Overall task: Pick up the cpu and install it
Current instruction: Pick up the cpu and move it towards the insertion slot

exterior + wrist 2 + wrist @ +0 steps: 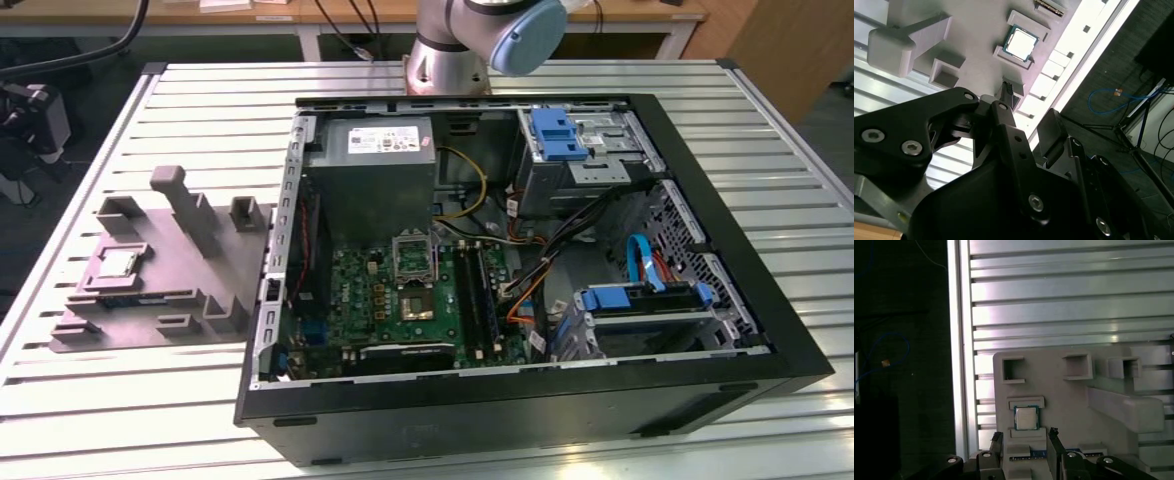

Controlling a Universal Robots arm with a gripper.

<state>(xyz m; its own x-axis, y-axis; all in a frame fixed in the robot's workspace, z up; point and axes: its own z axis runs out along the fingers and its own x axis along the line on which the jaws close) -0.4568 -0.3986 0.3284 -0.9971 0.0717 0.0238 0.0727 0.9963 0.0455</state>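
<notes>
The cpu [118,263] is a small silver square lying flat in a recess of the grey moulded fixture [187,300], on the exterior view's left, outside the computer case. In both wrist views the cpu [1025,417] [1020,43] lies below my gripper [1026,436] [1029,106]. The gripper is open and hangs above the fixture, apart from the chip. Its two dark fingers [1053,436] stand either side of the chip's line and hold nothing. The metal socket frame [414,258] sits on the green motherboard inside the case.
The open black computer case [747,300] holds a power supply [380,150], cables and blue drive brackets [557,133]. Upright posts [180,190] rise from the fixture near the cpu. The slatted metal table [120,400] ends close to the fixture [960,340].
</notes>
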